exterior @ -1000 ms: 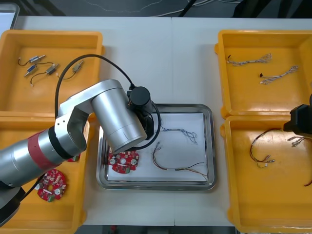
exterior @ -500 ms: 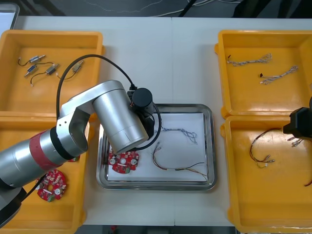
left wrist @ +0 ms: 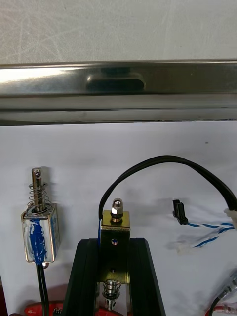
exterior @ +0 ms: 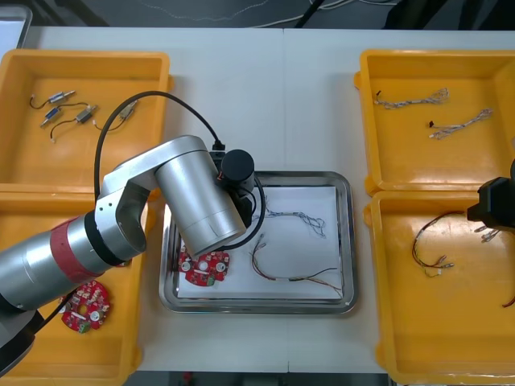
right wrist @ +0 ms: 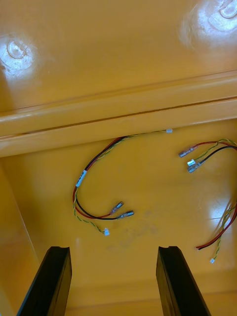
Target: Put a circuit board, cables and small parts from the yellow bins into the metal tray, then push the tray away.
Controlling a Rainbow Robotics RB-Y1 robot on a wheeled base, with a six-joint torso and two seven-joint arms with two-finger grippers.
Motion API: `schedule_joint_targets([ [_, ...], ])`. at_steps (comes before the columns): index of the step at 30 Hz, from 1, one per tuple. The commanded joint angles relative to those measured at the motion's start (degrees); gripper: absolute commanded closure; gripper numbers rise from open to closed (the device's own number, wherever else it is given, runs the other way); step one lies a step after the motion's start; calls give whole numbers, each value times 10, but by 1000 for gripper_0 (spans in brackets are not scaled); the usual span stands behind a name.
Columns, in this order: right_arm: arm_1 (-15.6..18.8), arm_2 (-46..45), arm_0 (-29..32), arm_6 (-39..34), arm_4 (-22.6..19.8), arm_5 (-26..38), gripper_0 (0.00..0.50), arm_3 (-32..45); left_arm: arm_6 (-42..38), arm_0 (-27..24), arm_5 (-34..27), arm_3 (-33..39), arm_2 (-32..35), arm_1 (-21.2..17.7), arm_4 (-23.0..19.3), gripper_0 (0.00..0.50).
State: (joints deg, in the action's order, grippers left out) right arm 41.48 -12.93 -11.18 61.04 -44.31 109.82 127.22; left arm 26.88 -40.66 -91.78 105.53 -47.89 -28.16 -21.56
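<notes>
Bins [exterior: 84, 56]: four, yellow, two each side of the bench [exterior: 265, 96].
Tray [exterior: 346, 241]: one, between them, white inside.
Left hand [left wrist: 114, 247]: over tray's left part, clamped on one small metal part [left wrist: 115, 224].
Right hand [right wrist: 113, 249]: spread wide, empty, above near-right bin's cables [right wrist: 94, 192].
Circuit board [exterior: 203, 268]: one in tray.
Second part [left wrist: 39, 232]: lying in tray, just beside the held one.
</notes>
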Motion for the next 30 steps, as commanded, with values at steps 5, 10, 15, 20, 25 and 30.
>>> schedule_joint_targets([
  [5,-3,-18,7,29,-5,2,0,20,-31,-8,-2,5,-9,9,12,161],
  [10,-3,-18,7,28,-6,2,0,20,-33,-8,-2,6,-8,8,14,10],
  [15,-3,-18,7,28,-6,2,0,21,-33,-8,-14,20,9,8,11,0],
  [20,-3,-18,7,29,-9,2,0,23,-32,-10,-53,53,57,9,-23,0],
  [25,-3,-18,-1,35,-25,2,0,30,-33,-23,-109,91,109,4,-69,0],
  [30,-3,-13,-19,42,-64,2,0,31,-10,-38,-159,104,167,-9,-117,0],
])
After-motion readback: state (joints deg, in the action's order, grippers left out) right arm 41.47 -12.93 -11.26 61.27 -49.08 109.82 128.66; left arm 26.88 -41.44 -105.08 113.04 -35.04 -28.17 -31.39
